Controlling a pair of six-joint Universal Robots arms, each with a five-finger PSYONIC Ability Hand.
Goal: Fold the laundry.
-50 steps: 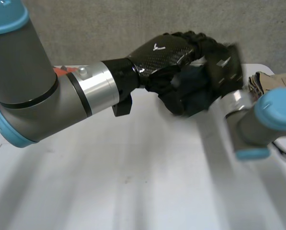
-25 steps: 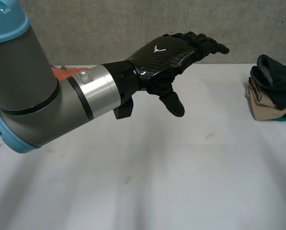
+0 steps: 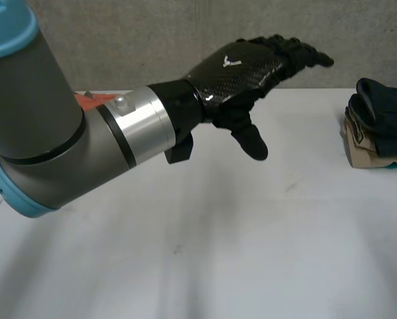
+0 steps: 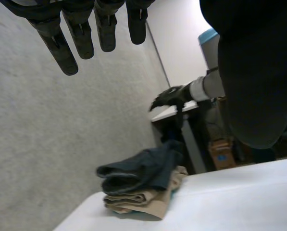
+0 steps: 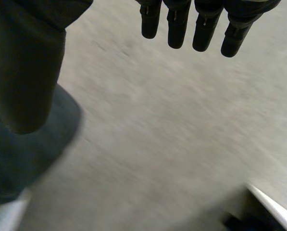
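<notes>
Above the far half of the table point(image 3: 205, 252), our left hand point(image 3: 241, 70) hangs in the air with its fingers point(image 4: 66, 48) straight and spread from the thumb point(image 4: 254, 86), holding nothing. Our right hand point(image 5: 25, 72) is likewise slack, fingers straight and parted from the thumb, with nothing between them. A dark blur under its thumb may be cloth, but we cannot tell. Out beyond the left fingertips, well apart from them, sits the pile of clothes point(image 3: 378, 133): a dark garment point(image 4: 143, 171) draped loosely on top of a folded tan garment point(image 4: 148, 199), with a sliver of teal beneath, all near the table's far right corner, close to the wall point(image 3: 151, 40). Behind the left arm point(image 3: 72, 153) an orange thing point(image 3: 85, 100) peeks out at the table's far edge.

We judge the risks as these. The pile stands near the edge, so a reach that arrives low or sideways could shove it off the table. The dark garment looks lumpy rather than flat; a grab at it could drag the tan garment along and undo its fold. With the left arm stretched across the middle, both hands heading for the same pile could collide. A careless pinch might also lift two layers at once.
</notes>
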